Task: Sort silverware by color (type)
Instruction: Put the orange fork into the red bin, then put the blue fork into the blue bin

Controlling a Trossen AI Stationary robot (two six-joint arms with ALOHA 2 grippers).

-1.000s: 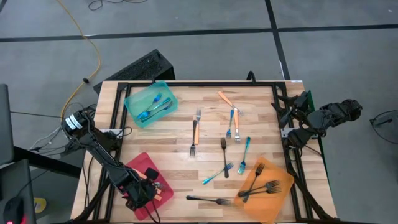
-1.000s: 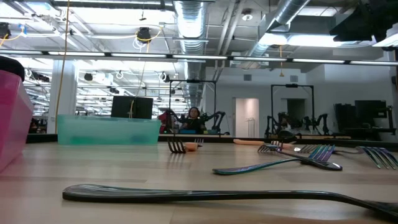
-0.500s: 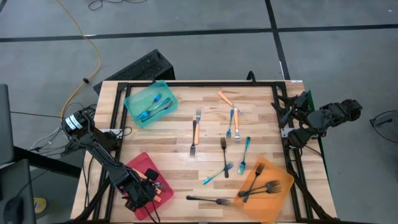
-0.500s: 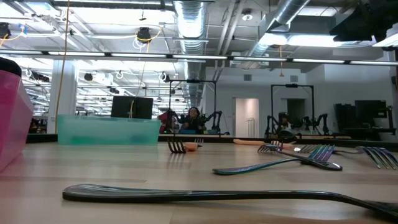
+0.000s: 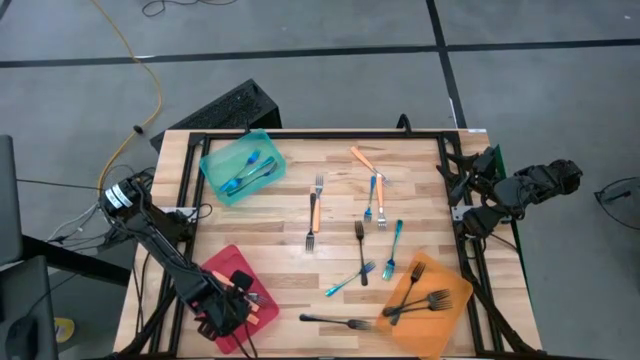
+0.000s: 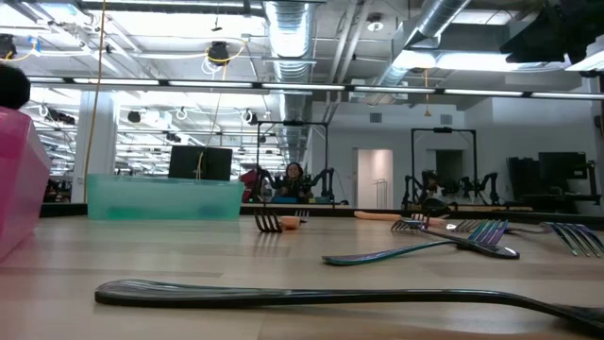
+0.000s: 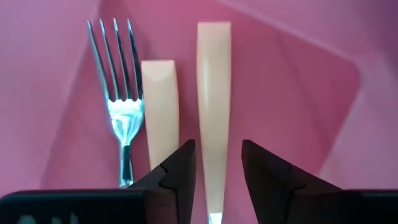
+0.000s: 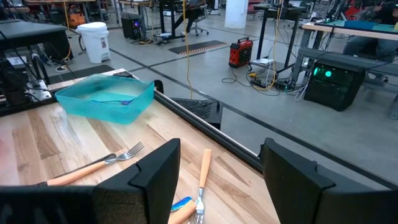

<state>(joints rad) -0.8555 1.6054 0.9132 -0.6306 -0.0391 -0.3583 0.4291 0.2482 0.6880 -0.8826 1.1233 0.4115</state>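
Observation:
My left gripper (image 5: 218, 312) hangs open, pointing down into the red tray (image 5: 228, 262) at the table's near left corner. In the left wrist view its gripper (image 7: 217, 146) has one finger on each side of an orange fork handle (image 7: 213, 87) lying flat on the tray floor, with a small gap on both sides. A second orange handle (image 7: 159, 106) and a fork's metal tines (image 7: 115, 81) lie beside it. My right gripper (image 8: 221, 162) waits open at the table's right edge (image 5: 470, 190), with nothing between its fingers.
The teal tray (image 5: 213, 160) at the far left holds blue forks. The orange tray (image 5: 455, 280) at the near right holds black forks (image 5: 420, 303). Loose on the wood lie orange forks (image 5: 315, 210) (image 5: 365, 158), blue forks (image 5: 372, 195) (image 5: 395, 245) and black forks (image 5: 360, 250) (image 5: 335, 321).

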